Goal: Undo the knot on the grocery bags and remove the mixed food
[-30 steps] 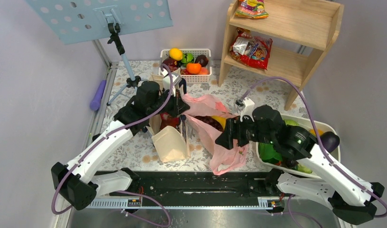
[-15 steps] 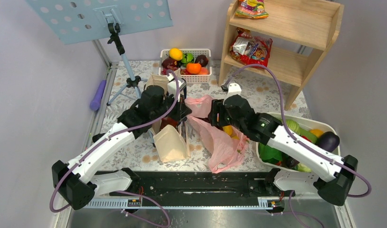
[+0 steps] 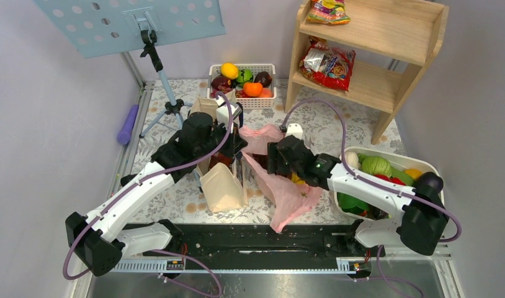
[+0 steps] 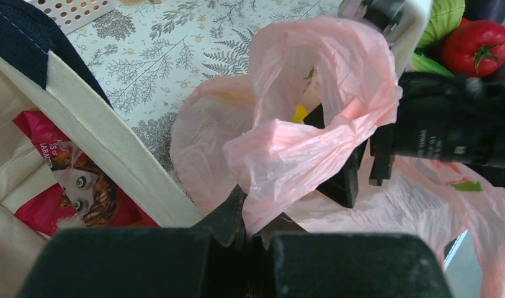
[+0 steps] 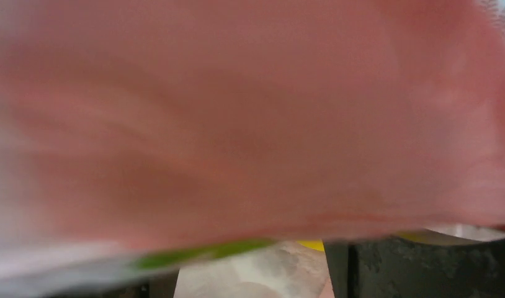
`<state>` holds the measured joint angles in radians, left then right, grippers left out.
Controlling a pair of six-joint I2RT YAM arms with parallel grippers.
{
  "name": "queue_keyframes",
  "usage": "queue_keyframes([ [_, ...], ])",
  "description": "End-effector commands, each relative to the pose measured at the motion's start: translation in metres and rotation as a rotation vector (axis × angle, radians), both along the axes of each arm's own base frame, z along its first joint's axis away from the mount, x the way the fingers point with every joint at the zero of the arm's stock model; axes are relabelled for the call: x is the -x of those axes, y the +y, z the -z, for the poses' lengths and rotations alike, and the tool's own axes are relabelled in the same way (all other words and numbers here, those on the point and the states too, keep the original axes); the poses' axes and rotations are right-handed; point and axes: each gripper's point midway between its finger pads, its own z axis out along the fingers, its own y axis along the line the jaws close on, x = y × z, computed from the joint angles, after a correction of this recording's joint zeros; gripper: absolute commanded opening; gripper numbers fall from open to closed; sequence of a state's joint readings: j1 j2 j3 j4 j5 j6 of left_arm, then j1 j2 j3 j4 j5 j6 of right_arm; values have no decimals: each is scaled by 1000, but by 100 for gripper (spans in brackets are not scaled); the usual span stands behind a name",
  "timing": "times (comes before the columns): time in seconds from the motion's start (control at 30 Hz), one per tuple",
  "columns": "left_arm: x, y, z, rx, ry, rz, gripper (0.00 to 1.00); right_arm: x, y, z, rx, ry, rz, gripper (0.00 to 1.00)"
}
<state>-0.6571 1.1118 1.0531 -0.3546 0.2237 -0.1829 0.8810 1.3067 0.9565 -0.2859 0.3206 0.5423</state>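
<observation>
Half done at best: left gripper (image 4: 249,214) pinches the bag (image 4: 312,81) by its opened mouth, right gripper (image 4: 363,174) reaches in, grip unreadable, food (image 4: 299,113) not yet out.

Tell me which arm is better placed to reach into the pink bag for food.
Right. The left arm has its jaws shut on the pink bag, holding its edge up; the right arm has its jaws, seemingly open, at the bag's mouth.
</observation>
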Motion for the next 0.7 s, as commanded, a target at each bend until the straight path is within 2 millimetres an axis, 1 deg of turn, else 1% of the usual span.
queue_keyframes([
  [0.0,-2,5,-11,1,-52,-22,0,6,-4,32,-38,39,41,83],
  [0.1,-2,4,-10,4,-48,-18,0,8,-11,52,-16,53,70,89],
  [0.17,-1,4,-10,4,-47,-15,0,4,-13,59,-3,39,85,91],
  [0.27,-2,4,-10,3,-48,-15,0,-6,-9,61,14,-6,71,94],
  [0.33,-2,4,-10,2,-47,-14,0,-13,-3,59,48,-31,29,97],
  [0.43,-2,4,-9,1,-45,-13,0,-13,1,61,122,-2,-31,99],
  [0.53,-2,5,-10,0,-49,-16,0,0,-1,73,162,70,-84,99],
  [0.67,-3,6,-10,-8,-53,-22,0,38,-4,90,173,196,-241,92],
])
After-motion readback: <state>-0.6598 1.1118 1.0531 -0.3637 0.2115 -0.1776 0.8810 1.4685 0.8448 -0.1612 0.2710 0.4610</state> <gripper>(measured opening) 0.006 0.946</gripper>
